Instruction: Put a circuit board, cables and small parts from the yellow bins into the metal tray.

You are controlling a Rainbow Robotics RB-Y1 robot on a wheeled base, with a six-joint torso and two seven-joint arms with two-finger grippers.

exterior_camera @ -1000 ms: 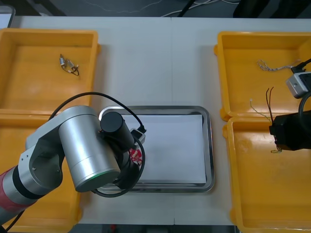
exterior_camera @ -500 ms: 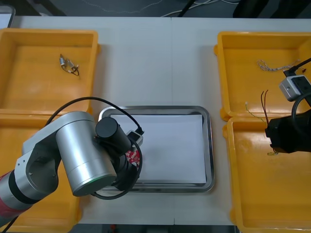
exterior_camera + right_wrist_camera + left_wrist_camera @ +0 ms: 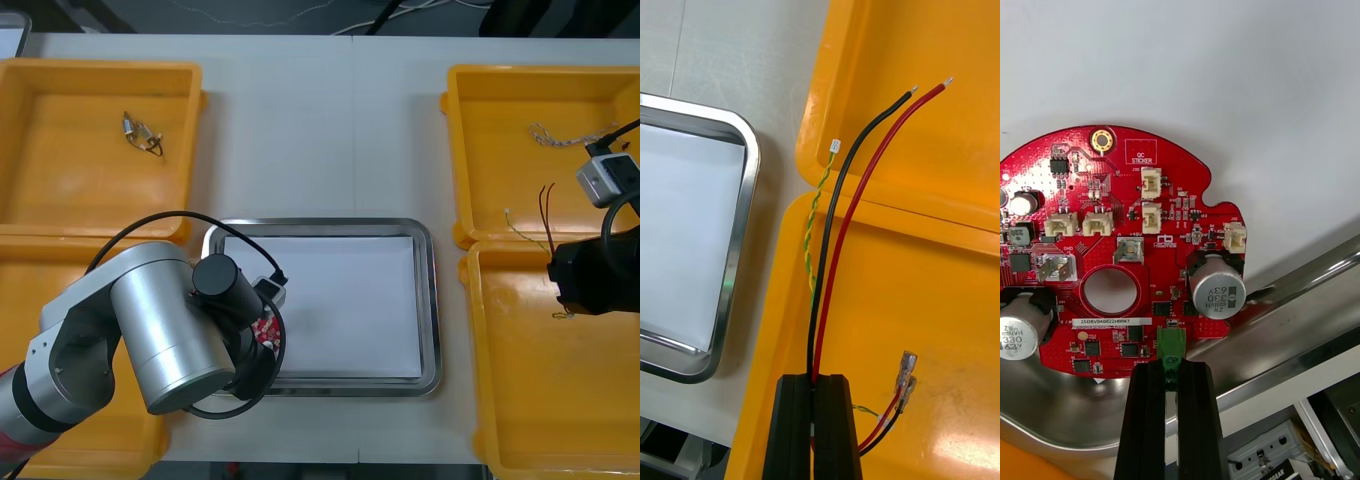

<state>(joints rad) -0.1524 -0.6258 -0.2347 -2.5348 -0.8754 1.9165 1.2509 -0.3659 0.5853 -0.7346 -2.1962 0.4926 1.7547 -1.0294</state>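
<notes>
The jaws of the left gripper (image 3: 1171, 369) are pinched nearly together on a green connector (image 3: 1171, 346) at the rim of the round red circuit board (image 3: 1112, 247). The board sits flat and low over the white inside of the metal tray (image 3: 432, 300), by its left edge towards the near corner. One side of it reaches over the sloping wall. We cannot tell whether it touches the bottom.

The right gripper (image 3: 814, 384) is clamped just as narrowly on the black and red cables (image 3: 854, 187), which rise from the jaws across the wall between the two right yellow bins (image 3: 560, 400). A twisted green-and-yellow cable (image 3: 817, 217) runs alongside them; we cannot tell whether the jaws hold it too.

By our reckoning the task is early: nothing lies free in the tray. The board is at its place and needs only releasing. The cables are in hand but over the bins. The small metal parts (image 3: 142, 133) lie in the left far bin, and a pale twisted cable (image 3: 560, 135) lies in the right far one.

The tray's middle and right side are bare, so the cables have a free landing. To get there they must clear the bin wall, a strip of bare table and the tray's raised rim. The left arm crowds the tray's left near corner.
</notes>
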